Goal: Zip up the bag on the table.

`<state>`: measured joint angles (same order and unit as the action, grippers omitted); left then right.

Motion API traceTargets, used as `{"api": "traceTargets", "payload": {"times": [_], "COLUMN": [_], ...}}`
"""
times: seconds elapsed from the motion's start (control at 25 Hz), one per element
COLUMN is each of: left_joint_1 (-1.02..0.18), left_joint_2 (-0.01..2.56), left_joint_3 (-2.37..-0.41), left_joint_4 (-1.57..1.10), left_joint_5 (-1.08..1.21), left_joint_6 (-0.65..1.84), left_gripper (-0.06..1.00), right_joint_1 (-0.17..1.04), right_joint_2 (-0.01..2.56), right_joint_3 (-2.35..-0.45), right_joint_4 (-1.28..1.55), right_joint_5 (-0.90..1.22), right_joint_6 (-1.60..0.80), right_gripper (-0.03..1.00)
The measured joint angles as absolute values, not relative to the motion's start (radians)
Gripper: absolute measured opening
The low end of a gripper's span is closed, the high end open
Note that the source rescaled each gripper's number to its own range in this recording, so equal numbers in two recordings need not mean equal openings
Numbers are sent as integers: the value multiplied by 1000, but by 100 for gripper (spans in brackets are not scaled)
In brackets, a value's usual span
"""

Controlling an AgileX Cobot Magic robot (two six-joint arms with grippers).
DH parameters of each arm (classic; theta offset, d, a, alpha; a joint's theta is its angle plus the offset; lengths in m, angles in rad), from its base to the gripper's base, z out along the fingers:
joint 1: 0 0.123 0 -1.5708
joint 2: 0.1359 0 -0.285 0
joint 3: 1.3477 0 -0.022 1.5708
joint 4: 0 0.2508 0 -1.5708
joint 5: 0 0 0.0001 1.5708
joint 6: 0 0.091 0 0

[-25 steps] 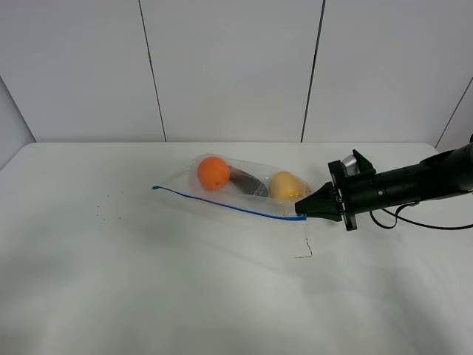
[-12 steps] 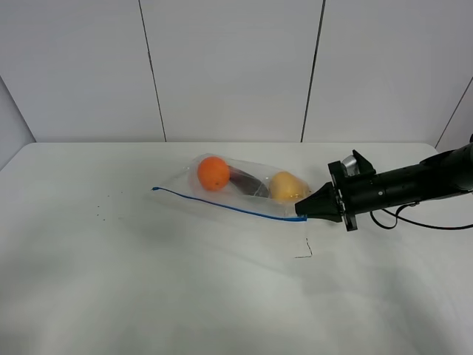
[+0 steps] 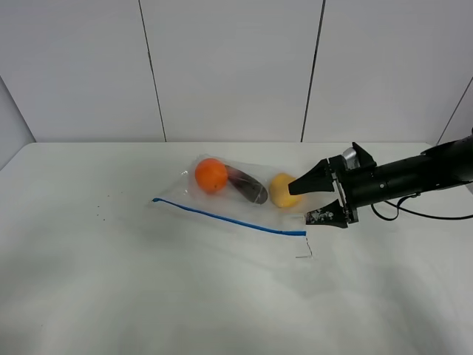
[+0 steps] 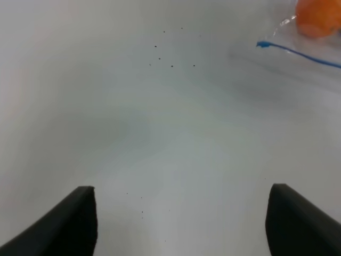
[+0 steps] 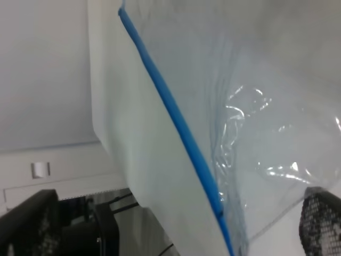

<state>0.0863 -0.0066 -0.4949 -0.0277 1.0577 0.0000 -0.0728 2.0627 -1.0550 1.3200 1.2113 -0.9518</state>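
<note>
Bag (image 3: 236,194) of clear plastic lies flat near the middle of the white surface (image 3: 148,296), its blue zip strip (image 3: 229,220) running along the near edge from left to right, with an orange (image 3: 211,174), a dark eggplant (image 3: 247,186) and a yellow pear (image 3: 282,190) inside. Right pincer (image 3: 318,200) sits at the strip's right end with its jaws spread wide and nothing held, probably because a run along the zip ends there. Left pincer (image 4: 181,224) hovers open and empty over bare surface to the left, well apart from the bag; nothing blocks the strip.
</note>
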Motion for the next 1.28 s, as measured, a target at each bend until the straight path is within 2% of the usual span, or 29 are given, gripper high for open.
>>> {"api": "traceTargets", "payload": {"times": [0.36,0.68,1.04,1.28], "left_joint_1": [86,86,86,86], "left_joint_2": [-7,-7,-7,-7], "left_joint_3": [-495,-495,-495,-495], "left_joint_4": [-28,-28,-28,-28], "left_joint_5": [1058,1058,1058,1058], "left_joint_6": [0,0,0,0], "left_gripper": [88,88,88,88], "right_joint_1": [-74,-74,-74,-74], "right_joint_2": [1882,1724,1560,1432], "right_joint_3": [-1100,-1101,-1101,-1101], "right_joint_4": [1098,664,184,36], "right_joint_5": [1067,919,906,925], "right_joint_6": [-870,-575,-227,-141], "right_gripper": [100,100,100,100]}}
